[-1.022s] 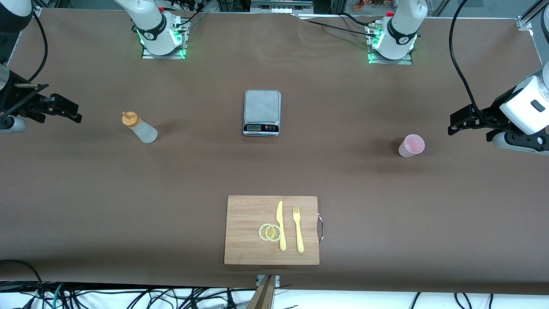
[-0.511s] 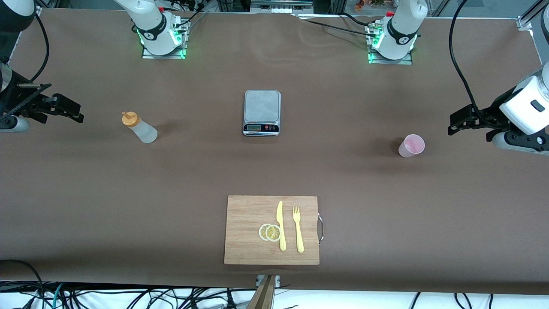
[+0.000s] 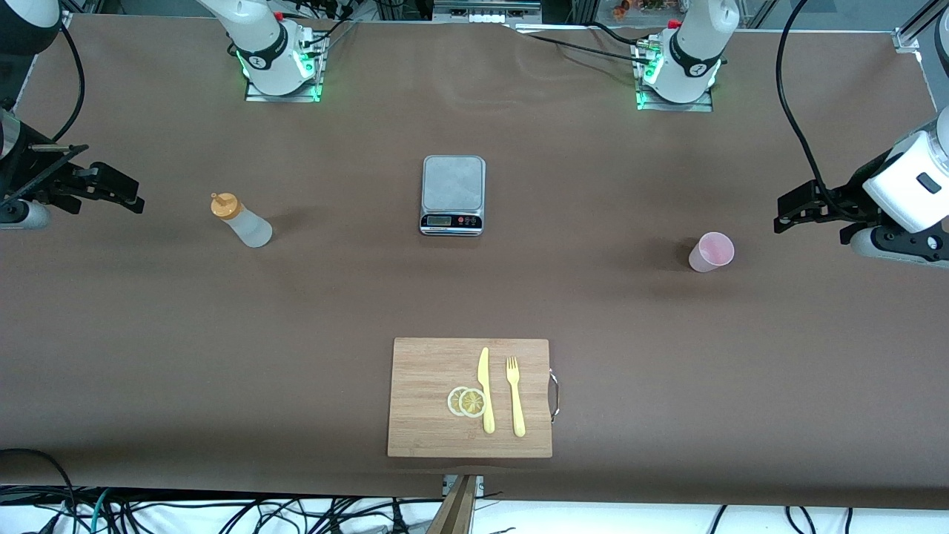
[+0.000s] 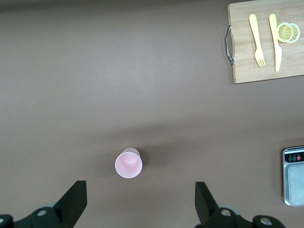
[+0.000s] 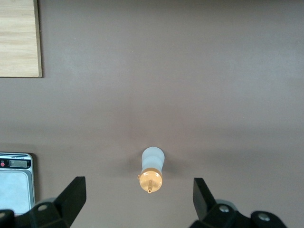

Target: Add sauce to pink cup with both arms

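The sauce (image 3: 242,220), a whitish squeeze bottle with an orange cap, stands upright on the brown table (image 3: 296,311) toward the right arm's end. Nothing touches it. The pink cup (image 3: 712,252) stands upright toward the left arm's end, well apart from the bottle, and looks empty in the left wrist view (image 4: 128,164).

The right gripper (image 3: 111,189) hangs in the air over the table's edge region at its own end, short of the bottle; in its wrist view its fingers (image 5: 71,194) are spread wide with the bottle (image 5: 152,169) framed between them, lower down. The left gripper (image 3: 797,211) hangs over the table near the cup, not touching it, fingers (image 4: 73,202) likewise spread wide and holding nothing.

Between bottle and cup, a scale (image 3: 453,194) sits toward the arms' bases. Nearer the camera lies a cutting board (image 3: 422,371) carrying two lemon slices (image 3: 467,402), a yellow knife (image 3: 485,389) and a yellow fork (image 3: 514,395).

By my reading the task is barely begun: neither item is gripped, no sauce is in the cup. Grasping both, bringing them together and squeezing all remain.
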Tool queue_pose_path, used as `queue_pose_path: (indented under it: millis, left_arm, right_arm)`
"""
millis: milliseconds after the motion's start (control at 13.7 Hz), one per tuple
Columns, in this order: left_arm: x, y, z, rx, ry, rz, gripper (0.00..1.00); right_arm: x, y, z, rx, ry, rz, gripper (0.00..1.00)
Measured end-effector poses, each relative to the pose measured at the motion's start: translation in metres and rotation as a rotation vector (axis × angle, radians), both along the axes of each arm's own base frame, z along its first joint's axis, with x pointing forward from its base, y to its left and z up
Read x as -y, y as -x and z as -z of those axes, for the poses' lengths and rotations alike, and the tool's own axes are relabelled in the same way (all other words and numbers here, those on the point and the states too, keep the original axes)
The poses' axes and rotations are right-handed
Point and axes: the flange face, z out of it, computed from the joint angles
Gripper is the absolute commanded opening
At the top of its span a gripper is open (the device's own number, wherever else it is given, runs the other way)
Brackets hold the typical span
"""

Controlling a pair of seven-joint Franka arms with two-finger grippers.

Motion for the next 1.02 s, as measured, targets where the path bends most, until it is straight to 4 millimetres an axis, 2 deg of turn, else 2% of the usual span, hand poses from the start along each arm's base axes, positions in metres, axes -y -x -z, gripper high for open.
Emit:
queue_pose_path:
  millis: [292, 657, 1022]
  left_arm:
    - [0.000, 0.002, -0.006, 0.008, 0.001, 0.001, 1.00]
    - [0.000, 0.004, -0.006, 0.001, 0.001, 0.001, 1.00]
    - [0.001, 0.004, -0.007, 0.000, 0.001, 0.003, 1.00]
  right_arm:
    - [0.003, 0.001, -0.018, 0.038, 0.003, 0.003, 1.00]
    - [0.002, 0.005, -0.025, 0.039, 0.019, -0.002, 1.00]
    - [0.002, 0.017, -0.054, 0.044, 0.018, -0.004, 1.00]
